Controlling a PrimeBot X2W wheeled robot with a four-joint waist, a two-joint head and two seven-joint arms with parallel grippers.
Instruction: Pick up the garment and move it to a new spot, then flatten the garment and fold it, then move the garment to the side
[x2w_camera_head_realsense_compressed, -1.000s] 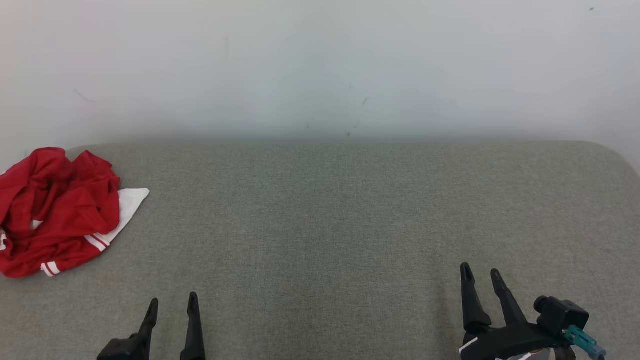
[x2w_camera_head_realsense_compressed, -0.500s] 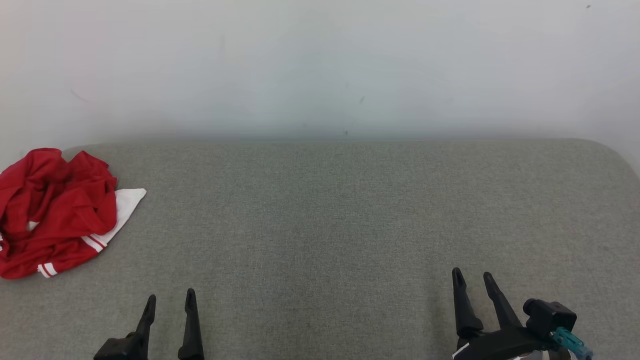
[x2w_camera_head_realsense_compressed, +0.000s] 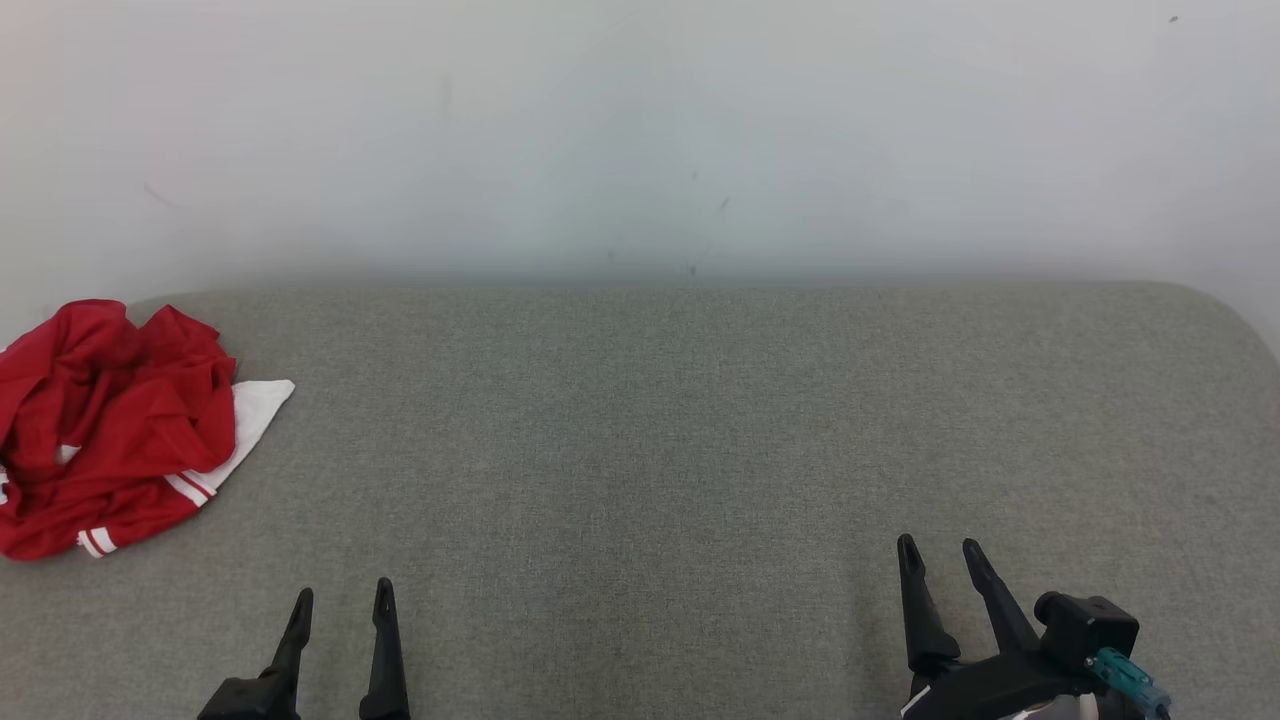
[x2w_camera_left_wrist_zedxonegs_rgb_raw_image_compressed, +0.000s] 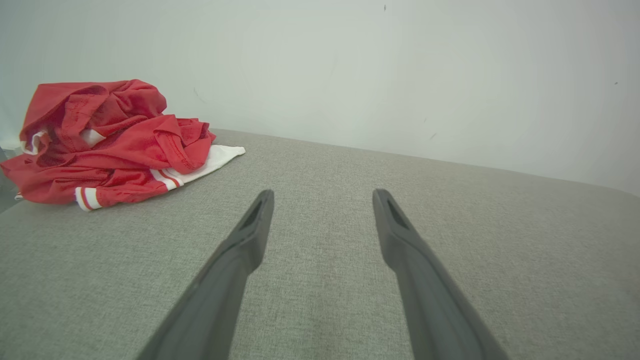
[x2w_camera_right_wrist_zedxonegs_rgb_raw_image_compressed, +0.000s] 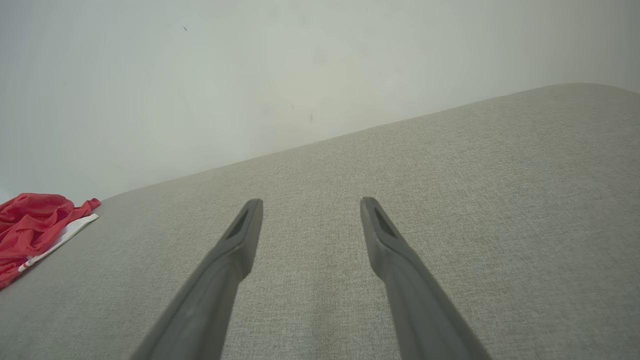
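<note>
Red garment (x2w_camera_head_realsense_compressed: 110, 420): crumpled in a loose heap at the far left corner of the upholstered surface (x2w_camera_head_realsense_compressed: 640, 450), close under the wall (x2w_camera_head_realsense_compressed: 640, 130); its outer side runs off the head view's left edge.
Garment to left gripper (x2w_camera_head_realsense_compressed: 342, 592): the heap lies ahead of this gripper and off to its left, well apart, with bare upholstery between them.
Garment to right gripper (x2w_camera_head_realsense_compressed: 938, 545): farther still, across most of the surface's width.
Left gripper: at the near edge, pointing toward the wall, its two fingers (x2w_camera_left_wrist_zedxonegs_rgb_raw_image_compressed: 240, 260) spread with nothing between them.
Right gripper: at the near edge toward the right, fingers likewise parted and empty, leaning a little to the left in the head view.
Cloth: thin, soft and matte, thrown into deep folds and ridges; a flat white panel (x2w_camera_head_realsense_compressed: 258, 410) pokes out from under the heap on its right side; white bands striped with red edge the near side.
Surface: grey-green coarse weave, flat, with a rounded far right corner.
Wall: pale and smooth, with a few small dark specks.
Fingers: long, dark, matte, tapering to narrow tips, each with a slotted recess on its inner face.
</note>
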